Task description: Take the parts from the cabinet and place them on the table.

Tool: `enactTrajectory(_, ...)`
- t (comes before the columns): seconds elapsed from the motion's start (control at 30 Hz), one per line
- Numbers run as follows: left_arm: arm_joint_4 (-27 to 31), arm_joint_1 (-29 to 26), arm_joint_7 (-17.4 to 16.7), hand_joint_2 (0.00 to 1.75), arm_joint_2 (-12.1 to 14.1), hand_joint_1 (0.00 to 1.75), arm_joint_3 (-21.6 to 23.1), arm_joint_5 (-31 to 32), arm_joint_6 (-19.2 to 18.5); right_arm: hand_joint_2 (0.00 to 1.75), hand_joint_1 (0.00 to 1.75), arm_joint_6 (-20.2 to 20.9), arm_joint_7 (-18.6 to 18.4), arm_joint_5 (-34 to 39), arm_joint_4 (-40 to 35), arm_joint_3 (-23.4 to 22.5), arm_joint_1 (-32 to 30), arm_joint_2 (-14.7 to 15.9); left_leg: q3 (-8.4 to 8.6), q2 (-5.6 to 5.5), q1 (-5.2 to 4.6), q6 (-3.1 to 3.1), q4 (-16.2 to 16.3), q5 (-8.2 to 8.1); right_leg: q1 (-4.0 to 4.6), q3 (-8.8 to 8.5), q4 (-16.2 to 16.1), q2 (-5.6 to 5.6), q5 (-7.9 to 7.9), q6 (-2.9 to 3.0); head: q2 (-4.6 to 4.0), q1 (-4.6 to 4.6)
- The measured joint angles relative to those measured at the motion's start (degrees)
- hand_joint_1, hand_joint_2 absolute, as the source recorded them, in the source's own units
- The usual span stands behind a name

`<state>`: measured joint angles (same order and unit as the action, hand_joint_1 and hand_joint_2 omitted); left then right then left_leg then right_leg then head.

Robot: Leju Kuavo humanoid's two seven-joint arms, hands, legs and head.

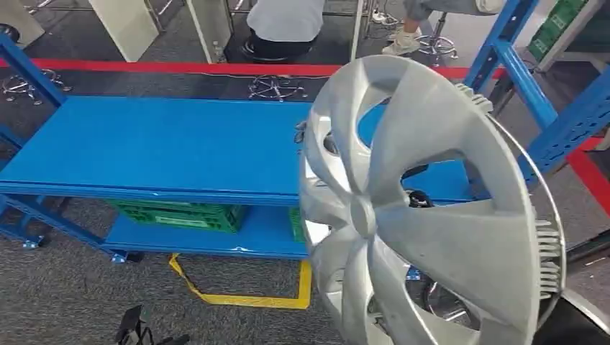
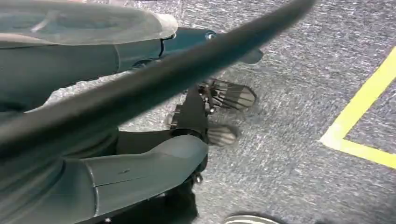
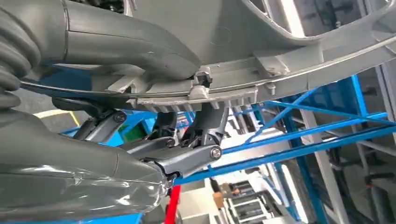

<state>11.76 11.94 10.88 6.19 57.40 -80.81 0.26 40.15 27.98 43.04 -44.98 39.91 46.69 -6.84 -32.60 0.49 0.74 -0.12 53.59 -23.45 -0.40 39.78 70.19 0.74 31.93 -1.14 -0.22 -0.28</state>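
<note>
Part: a silver wheel cover [image 1: 431,208] is held up close before the head camera, tilted, over the right end of the blue bench [image 1: 158,147]; it is not yet set down.
Right robot hand [image 3: 154,121]: it is clamped on the wheel cover's rim, thumb on one face and darker fingers [image 3: 187,158] under the toothed edge.
Left robot hand [image 2: 116,172]: it is seen over grey carpet with a dark bar across the view; whether anything is held cannot be told.
Risk, slip: the cover is judged likely to swing or slide out, since it is held at one point on a thin rim and most of its span hangs free.
Risk, sight: much of the bench's right end is hidden by the cover, so the landing spot may be misjudged.
Risk, knock: the blue frame post [image 1: 514,72] at the right stands near the cover's edge and could be struck.
Material: moulded plastic with a satin silver finish, it appears.
Shape: a round, shallow dish with curved, swept spokes, open gaps, ribbed clips at the rim and a thin wire ring.
Bench surface: smooth, flat blue sheet.
</note>
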Motion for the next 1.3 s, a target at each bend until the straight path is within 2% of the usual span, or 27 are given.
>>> enactTrajectory(0.03, 0.0, -0.05, 0.0, 1.75, 0.0, 0.0, 0.0, 0.0, 0.0, 1.75, 1.75, 0.0, 0.0, 0.0, 0.02, 0.0, -0.11, 0.0, -0.02, 0.34, 0.0, 0.02, 0.03, -0.02, -0.13, 1.65, 3.68, -0.06, 1.17, -0.16, 0.0, 0.2)
enactTrajectory(0.07, 0.0, -0.11, 0.0, 1.75, -0.02, 0.0, 0.0, 0.0, 0.0, 1.75, 1.75, 0.0, 0.02, 0.0, 0.02, 0.0, -0.25, 0.04, 0.01, 0.69, 0.01, 0.02, 0.04, -0.05, -0.22, 2.21, 4.95, -0.12, 1.08, -0.26, 0.0, 0.54)
enactTrajectory(0.1, 0.0, -0.13, 0.0, 1.75, -0.07, 0.0, 0.0, 0.0, 0.0, 1.75, 1.75, 0.02, 0.07, 0.0, 0.02, 0.0, -0.29, 0.07, 0.07, 1.02, 0.03, -0.02, 0.06, -0.1, -0.25, 1.41, 3.24, -0.24, -0.37, -0.3, 0.0, 0.79)
enactTrajectory(0.17, 0.0, -0.09, 0.0, 1.75, -0.2, 0.0, 0.0, -0.02, 0.09, 1.75, 1.75, 0.11, 0.18, -0.04, 0.02, 0.0, -0.25, 0.04, 0.39, 1.52, 0.18, -0.4, 0.16, -0.35, -0.27, -3.61, -6.48, -0.81, -5.36, -0.23, 0.0, 1.31)
enactTrajectory(0.2, 0.0, -0.06, 0.0, 1.75, -0.24, 0.0, 0.0, -0.02, 0.11, 1.75, 1.75, 0.17, 0.3, -0.11, 0.02, 0.0, -0.19, 0.04, 0.53, 1.72, 0.16, -0.7, 0.32, -0.54, -0.26, -6.24, -11.73, -1.8, -7.45, -0.14, 0.0, 1.59)
enactTrajectory(0.23, 0.0, -0.03, 0.0, 1.75, -0.15, 0.0, 0.0, -0.02, 0.2, 1.75, 1.75, 0.22, 0.41, -0.2, 0.04, 0.0, -0.03, 0.04, 0.31, 1.86, -0.34, -1.05, 0.59, -0.72, 0.17, -7.02, -13.48, -3.07, -6.55, -0.05, 0.0, 1.92)
enactTrajectory(0.27, 0.0, 0.0, 0.0, 1.75, -0.15, 0.0, 0.0, -0.02, 0.26, 1.75, 1.75, 0.31, 0.46, -0.33, 0.02, 0.0, 0.09, 0.02, -0.06, 1.98, -0.37, -1.25, 0.96, -0.63, 0.11, -7.47, -14.08, -2.66, -6.47, 0.58, 0.0, 2.03)
enactTrajectory(0.33, 0.0, -0.16, -0.02, 1.75, -0.15, 0.0, 0.0, -0.02, 0.29, 1.75, 1.75, 0.42, 0.5, -0.37, 0.04, 0.0, -0.29, 0.02, 0.0, 2.72, -0.35, -1.77, 0.66, -0.4, 0.43, -7.07, -13.8, -1.93, -6.62, 1.12, 0.0, 1.11)
enactTrajectory(0.37, 0.0, -0.17, -0.02, 1.75, -0.17, 0.0, 0.0, -0.02, 0.29, 1.75, 1.75, 0.42, 0.5, -0.37, 0.04, 0.0, -0.32, 0.02, 0.03, 3.1, -0.33, -2.03, 0.8, -0.51, 0.36, -7.1, -14.03, -1.57, -6.85, 1.53, 0.0, 1.16)
enactTrajectory(0.4, 0.0, -0.13, -0.02, 1.75, -0.17, 0.0, 0.0, -0.04, 0.29, 1.75, 1.75, 0.46, 0.48, -0.42, 0.02, 0.0, -0.31, -0.02, -0.22, 2.47, -0.11, -2.39, 1.41, -1.32, 0.02, -7.34, -14.34, -1.34, -7.11, 1.97, 0.0, 1.07)
enactTrajectory(0.43, 0.0, -0.1, -0.02, 1.75, -0.2, 0.0, 0.0, -0.04, 0.29, 1.75, 1.75, 0.52, 0.5, -0.41, 0.02, -0.02, -0.16, -0.02, -1.25, 1.11, -0.04, -2.57, 3.81, -3.11, 0.0, -7.24, -14.39, -1.03, -7.23, 2.25, 0.0, 0.61)
enactTrajectory(0.47, 0.0, -0.11, -0.02, 1.75, -0.22, 0.0, 0.0, -0.04, 0.31, 1.75, 1.75, 0.52, 0.5, -0.42, 0.02, 0.0, -0.1, -0.02, -1.86, 0.78, -0.02, -2.61, 5.27, -3.95, 0.0, -7.21, -14.38, -0.96, -7.26, 2.35, 0.0, 0.48)
enactTrajectory(0.67, 0.02, -0.11, -0.02, 1.75, -0.22, 0.0, 0.0, -0.02, 0.31, 1.75, 1.75, 0.53, 0.5, -0.42, 0.02, 0.0, -0.07, -0.04, -2.36, 0.64, -0.03, -2.65, 6.36, -4.54, 0.0, -7.17, -14.39, -0.91, -7.29, 2.4, 0.0, 0.33)
enactTrajectory(0.73, 0.0, -0.17, -0.02, 1.75, -0.24, 0.0, 0.0, -0.04, 0.33, 1.75, 1.75, 0.52, 0.46, -0.44, 0.02, 0.02, -0.16, -0.09, -7.46, 0.05, -0.04, -2.94, 16.82, -9.04, 0.11, -6.93, -14.38, -0.3, -7.38, 2.65, 0.0, -0.55)
enactTrajectory(0.77, 0.0, -0.3, -0.02, 1.75, -0.09, 0.0, 0.0, -0.04, 0.44, 1.75, 1.75, 0.63, 0.55, -0.52, 0.04, 0.02, -0.33, -0.11, -1.79, -0.82, -0.19, -1.69, 4.67, -0.76, 0.37, -7.13, -14.37, 1.69, -7.48, 2.73, 0.0, -1.64)
enactTrajectory(0.8, 0.0, -0.2, -0.02, 1.75, 0.02, 0.0, 0.0, -0.04, 0.44, 1.75, 1.75, 0.7, 0.55, -0.55, 0.04, 0.02, -0.28, -0.13, -0.49, -1.98, -0.3, -1.25, 1.4, -0.7, 0.43, -6.96, -14.35, 1.85, -7.49, 2.6, 0.0, -1.77)
enactTrajectory(0.87, 0.0, -0.14, -0.02, 1.75, 0.04, 0.0, 0.0, -0.04, 0.46, 1.75, 1.75, 0.74, 0.52, -0.63, 0.04, 0.04, -0.22, -0.13, -0.37, -1.6, -0.55, -1.27, 0.91, -0.66, 0.46, -6.55, -14.25, 2.22, -7.62, 2.04, 0.0, -1.6)
enactTrajectory(0.93, 0.0, -0.08, -0.02, 1.75, -0.04, 0.0, 0.0, -0.04, 0.44, 1.75, 1.75, 0.83, 0.52, -0.7, 0.04, 0.02, -0.2, -0.13, -0.33, -1.33, -0.71, -0.88, 0.73, -0.52, 0.32, -6.57, -14.49, 2.51, -7.71, 1.48, 0.0, -1.6)
enactTrajectory(0.97, 0.0, -0.09, -0.02, 1.75, -0.15, 0.0, 0.0, -0.04, 0.46, 1.75, 1.75, 0.89, 0.5, -0.7, 0.04, -0.02, -0.16, -0.13, 0.04, -0.75, 0.09, -0.42, -0.04, -0.16, 0.47, -6.22, -14.0, 2.11, -7.18, 1.15, 0.0, -1.42)
enactTrajectory(1.0, 0.02, -0.12, -0.02, 1.75, -0.13, 0.0, 0.0, -0.07, 0.44, 1.75, 1.75, 0.92, 0.52, -0.7, 0.07, -0.02, -0.05, -0.13, 0.28, -0.57, -0.03, -0.23, -0.2, -0.16, 0.54, -5.41, -12.16, 0.92, -5.76, 0.85, 0.0, -1.16)
enactTrajectory(1.03, 0.0, -0.1, -0.02, 1.75, -0.09, 0.0, 0.0, -0.07, 0.44, 1.75, 1.75, 0.98, 0.52, -0.7, 0.07, -0.02, 0.1, -0.13, 0.34, -0.45, -0.04, 0.02, -0.19, -0.23, 0.41, -3.79, -8.12, 0.35, -3.33, 0.67, 0.0, -0.66)
enactTrajectory(1.1, 0.0, -0.14, -0.02, 1.75, -0.04, 0.0, 0.0, -0.07, 0.44, 1.75, 1.75, 1.07, 0.5, -0.68, 0.09, 0.0, -0.08, -0.11, 0.33, -0.1, -0.05, 0.03, -0.15, -0.24, 0.18, 0.48, 1.54, 0.0, 0.73, 0.22, 0.0, -0.2)
enactTrajectory(1.13, 0.0, -0.23, -0.02, 1.75, -0.02, 0.0, 0.0, -0.04, 0.44, 1.75, 1.75, 1.07, 0.48, -0.7, 0.18, 0.0, -0.25, -0.11, 0.35, 0.06, -0.05, 0.04, -0.14, -0.25, 0.0, 2.0, 4.9, -0.05, 1.47, 0.06, 0.0, 0.18)
enactTrajectory(1.17, 0.0, -0.28, -0.02, 1.75, -0.07, 0.0, 0.0, -0.07, 0.44, 1.75, 1.75, 1.07, 0.5, -0.68, 0.31, 0.0, -0.35, -0.11, 0.42, 0.19, -0.02, 0.06, -0.13, -0.29, -0.2, 1.98, 4.64, -0.09, 0.54, -0.08, 0.0, 0.52)
enactTrajectory(1.2, 0.0, -0.28, -0.02, 1.75, -0.09, 0.0, 0.0, -0.07, 0.44, 1.75, 1.75, 1.14, 0.5, -0.7, 0.37, 0.0, -0.35, -0.11, 0.47, 0.27, 0.04, -0.04, -0.07, -0.37, -0.33, 0.6, 1.74, -0.23, -1.38, -0.17, 0.0, 0.72)
enactTrajectory(1.27, 0.02, -0.23, -0.02, 1.75, -0.2, 0.0, 0.0, -0.04, 0.44, 1.75, 1.75, 1.16, 0.52, -0.7, 0.37, -0.02, -0.28, -0.11, 0.78, 0.35, 0.3, -0.58, 0.25, -0.73, -0.55, -4.76, -9.08, -0.76, -6.73, -0.34, 0.0, 1.13)
enactTrajectory(1.3, 0.0, -0.24, -0.02, 1.75, -0.18, 0.0, 0.0, -0.04, 0.44, 1.75, 1.75, 1.16, 0.52, -0.7, 0.37, -0.02, -0.27, -0.11, 0.79, 0.42, 0.31, -0.98, 0.45, -1.01, -0.57, -6.38, -12.76, -1.39, -6.86, -0.45, 0.0, 1.38)
